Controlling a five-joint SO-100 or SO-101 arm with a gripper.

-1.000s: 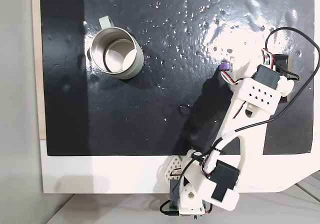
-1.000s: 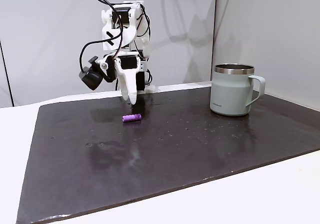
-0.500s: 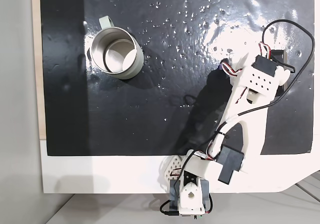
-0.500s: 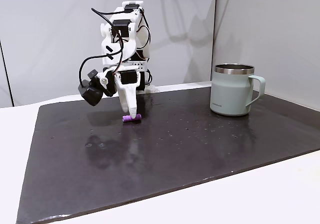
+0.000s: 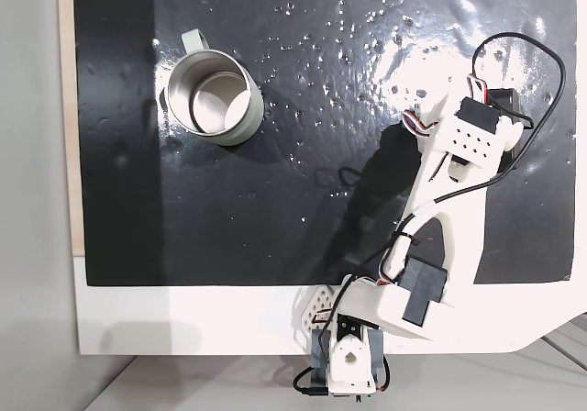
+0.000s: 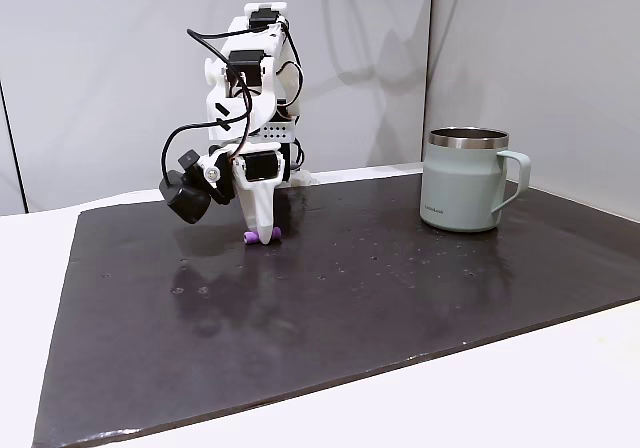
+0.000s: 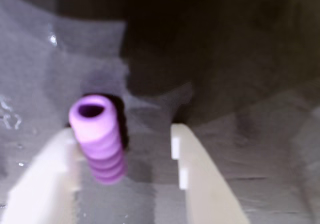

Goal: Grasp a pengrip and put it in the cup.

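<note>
Two pale fingers of my claw (image 7: 125, 149) stood spread in the wrist view, the purple pengrip (image 7: 97, 136) between them, lying against the left finger (image 7: 47, 179) with a clear gap to the right finger (image 7: 200, 174). Not pinched yet as far as I could see. The pengrip's open end faced the camera, ribs visible along its side, picture a bit blurred.

In a fixed view from the side, my claw (image 6: 262, 234) was down at the mat with its tips touching or almost touching it, and the pengrip (image 6: 258, 236) showed as a bit of purple at the tips, lying on the black mat (image 6: 400, 298). A small black camera unit (image 6: 186, 196) hung off the wrist to the left in that view.

In a fixed view from above, my white arm (image 5: 449, 209) reached from its base at the bottom edge up to the right part of the mat (image 5: 275, 154); the wrist covered the pengrip there, so I couldn't see it.

The cup (image 6: 465, 180) stood upright on the mat, well apart from the claw, to the right in the side view with its handle pointing right. From above, the cup (image 5: 240, 122) sat upper left, shiny inside, handle toward the top. The mat lay on a white bench (image 6: 560, 388).
</note>
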